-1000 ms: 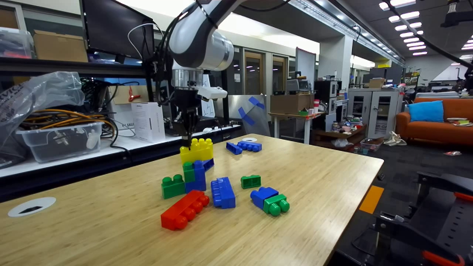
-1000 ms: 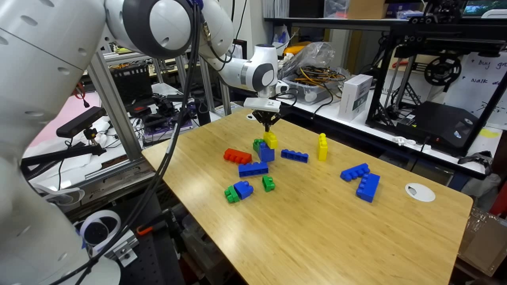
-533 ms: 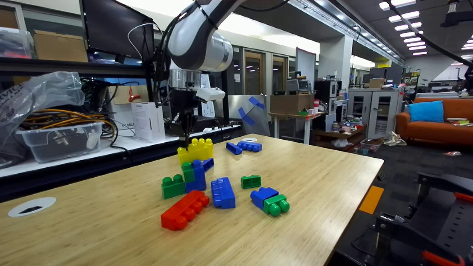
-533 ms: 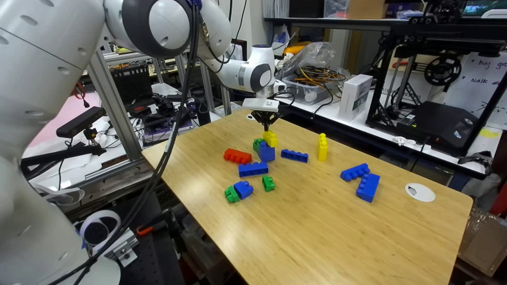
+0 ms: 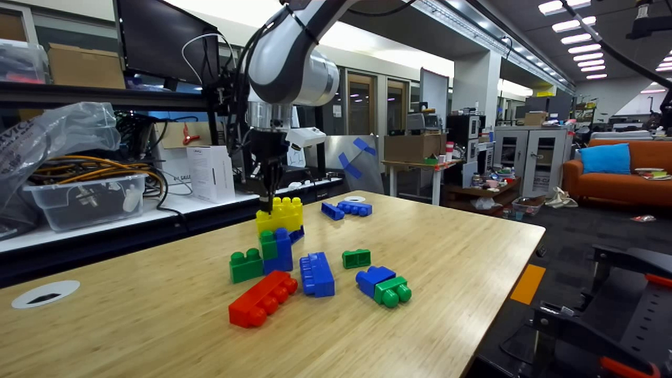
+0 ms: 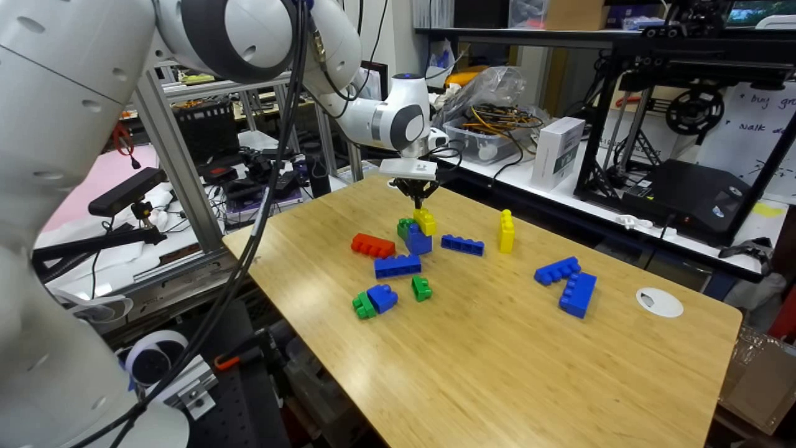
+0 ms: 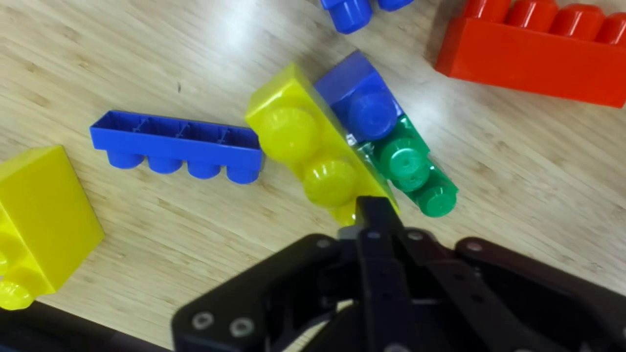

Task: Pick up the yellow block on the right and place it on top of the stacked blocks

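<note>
Yellow was the block [image 7: 320, 146] at the tip of my closed jaws, with nothing visible between them. It was on or against the blue-and-green stack [image 5: 282, 253], I could not tell which. I judged it the task's block and placing the present step, although in an exterior view another yellow block [image 6: 507, 233] stood farther right; next, I needed to press gently downward.

Yellow block [image 7: 320, 146], red brick [image 7: 533, 61], grained tan tabletop [image 7: 186, 220]
</note>
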You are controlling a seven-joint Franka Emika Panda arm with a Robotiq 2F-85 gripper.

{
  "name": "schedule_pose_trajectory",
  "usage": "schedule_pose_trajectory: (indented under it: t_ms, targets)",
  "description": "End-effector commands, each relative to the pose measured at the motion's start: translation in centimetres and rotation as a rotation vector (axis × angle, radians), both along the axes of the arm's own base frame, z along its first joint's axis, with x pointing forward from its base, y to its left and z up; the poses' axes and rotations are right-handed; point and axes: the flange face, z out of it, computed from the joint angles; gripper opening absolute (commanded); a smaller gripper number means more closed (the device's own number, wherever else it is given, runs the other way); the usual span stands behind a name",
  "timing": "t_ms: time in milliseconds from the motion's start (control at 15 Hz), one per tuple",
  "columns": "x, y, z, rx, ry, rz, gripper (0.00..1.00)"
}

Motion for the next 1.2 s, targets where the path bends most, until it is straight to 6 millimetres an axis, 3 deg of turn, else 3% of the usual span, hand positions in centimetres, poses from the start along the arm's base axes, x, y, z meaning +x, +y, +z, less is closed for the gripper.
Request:
schedule_pose_trajectory:
  t_ms: [0,600,867,1133]
  targets:
    - [-1.3,-1.1,-1.3,-0.007,-0.009,-0.005,0.00]
    - [-1.8,-1.0,-1.2,-0.001,-0.038,-0.004,0.00]
    - [-1.7,-0.5,2.6,-0.029,-0.094,-0.022,0.00]
    - [-1.6,-0.4,10.1,-0.053,-0.179,-0.100,0.00]
